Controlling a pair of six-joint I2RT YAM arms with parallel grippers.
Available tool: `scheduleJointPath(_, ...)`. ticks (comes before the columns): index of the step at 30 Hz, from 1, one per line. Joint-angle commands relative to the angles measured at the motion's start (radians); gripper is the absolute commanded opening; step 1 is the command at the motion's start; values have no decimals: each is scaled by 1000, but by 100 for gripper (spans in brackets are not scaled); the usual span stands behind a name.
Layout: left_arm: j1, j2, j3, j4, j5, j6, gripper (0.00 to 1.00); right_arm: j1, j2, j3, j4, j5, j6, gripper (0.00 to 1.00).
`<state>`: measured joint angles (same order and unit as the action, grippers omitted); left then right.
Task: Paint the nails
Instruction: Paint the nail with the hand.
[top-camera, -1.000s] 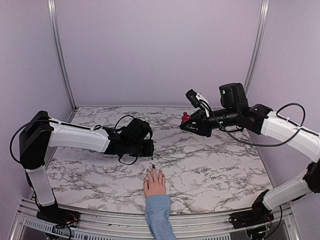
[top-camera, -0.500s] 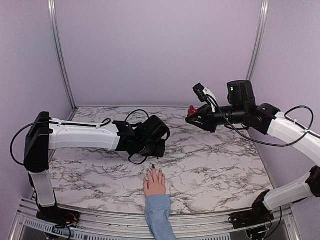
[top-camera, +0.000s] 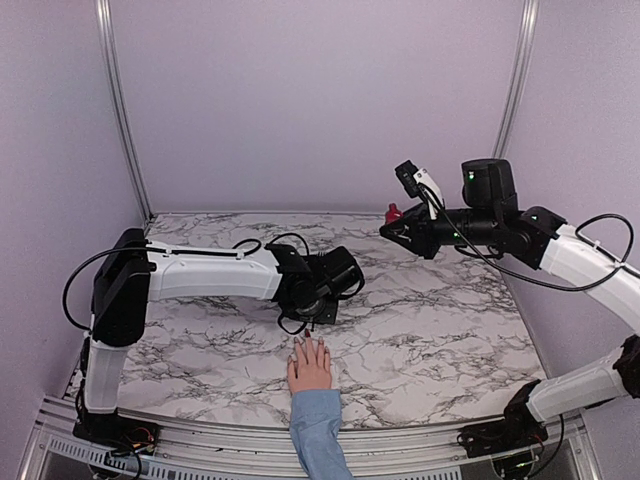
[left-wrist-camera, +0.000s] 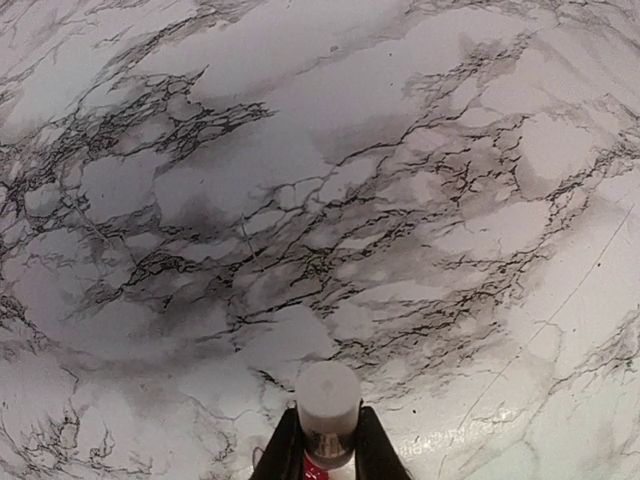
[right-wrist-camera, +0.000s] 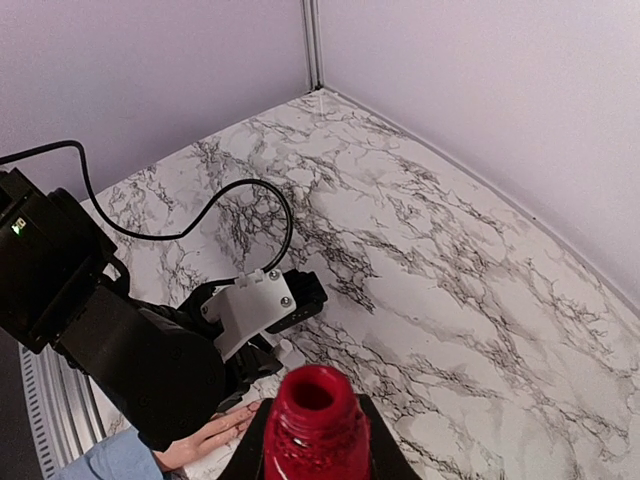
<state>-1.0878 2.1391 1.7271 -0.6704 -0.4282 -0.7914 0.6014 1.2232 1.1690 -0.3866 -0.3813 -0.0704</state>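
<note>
**Both grippers loaded, cap at the fingertips, bottle held off to the right**

- Left gripper (left-wrist-camera: 327, 438): jaws closed on the white cap (left-wrist-camera: 327, 398), pinched from both sides. A bit of red shows just below the cap, between the fingers. Marble table (left-wrist-camera: 200, 200) lies under it in the wrist view.
- From the top camera the left arm (top-camera: 210, 275) reaches across to the middle of the table, its gripper end just beyond the hand's fingertips. Can't tell whether it touches them.
- Right gripper (right-wrist-camera: 312, 452): jaws closed on the red polish bottle (right-wrist-camera: 315, 420), clamped around the body. The mouth is open and faces the wrist camera.
- The top camera shows the bottle raised above the table's far right side, near the back wall, well apart from the hand.
- Hand (top-camera: 310, 367): lies flat, palm down, at the near edge, about centre, fingers pointing away from the arm bases. A light blue sleeve (top-camera: 318, 432) runs off the near edge.
- Nails (top-camera: 304, 340): at the far tips of those fingers, next to the left gripper. They are small, but most look pale. One tip looks dark.
- The right wrist view catches the same hand low in frame, partly behind the left arm's black wrist housing.
</note>
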Motion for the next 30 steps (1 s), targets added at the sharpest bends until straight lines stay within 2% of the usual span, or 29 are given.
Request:
scheduleJointPath(1,-6,30,44,-106,-33,-37,0,-10,-34,30,-4,27,14,0)
scheduleJointPath(19,-7,38,57,-139,-81,-42,0,-10,-33,18,0,24,7,0)
scheduleJointPath(30,-9,-17,49,-110,-131,-32,0,-11,-28,18,-1,22,3,0)
